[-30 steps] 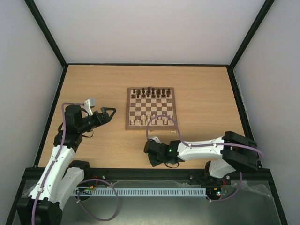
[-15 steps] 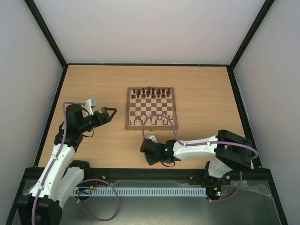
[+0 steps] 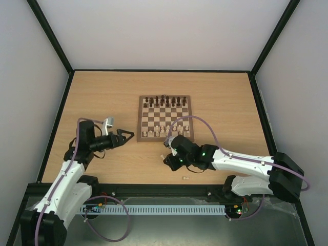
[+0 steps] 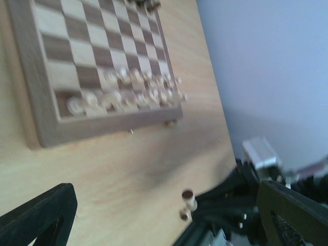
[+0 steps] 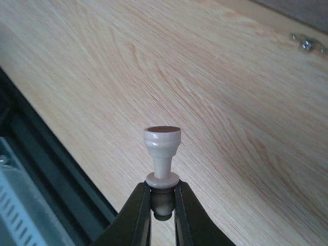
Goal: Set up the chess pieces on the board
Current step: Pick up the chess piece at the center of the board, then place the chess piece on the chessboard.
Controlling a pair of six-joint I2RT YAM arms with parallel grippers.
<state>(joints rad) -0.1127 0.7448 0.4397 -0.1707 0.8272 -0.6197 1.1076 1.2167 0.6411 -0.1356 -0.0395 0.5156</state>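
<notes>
The board (image 3: 165, 118) lies mid-table, with dark pieces on its far rows and cream chess pieces (image 3: 164, 132) on its near rows. It also shows in the left wrist view (image 4: 77, 56). My right gripper (image 3: 167, 160) is just in front of the board's near edge. In the right wrist view it (image 5: 162, 190) is shut on the head of a cream piece (image 5: 162, 148), held above the table with its base pointing away. One cream piece (image 3: 186, 178) lies on the table near the front edge. My left gripper (image 3: 126, 136) is open and empty, left of the board.
The black frame rail (image 3: 154, 187) runs along the table's front edge, close below the right gripper (image 5: 36, 154). In the left wrist view, two small cream pieces (image 4: 187, 201) show next to the right arm (image 4: 241, 200). The board's edge (image 5: 287, 23) carries a metal fitting (image 5: 307, 45).
The right arm has swung its elbow out to the right, uncovering the lying piece. Its gripper has risen slightly toward the board. The left gripper has moved right and nearer.
</notes>
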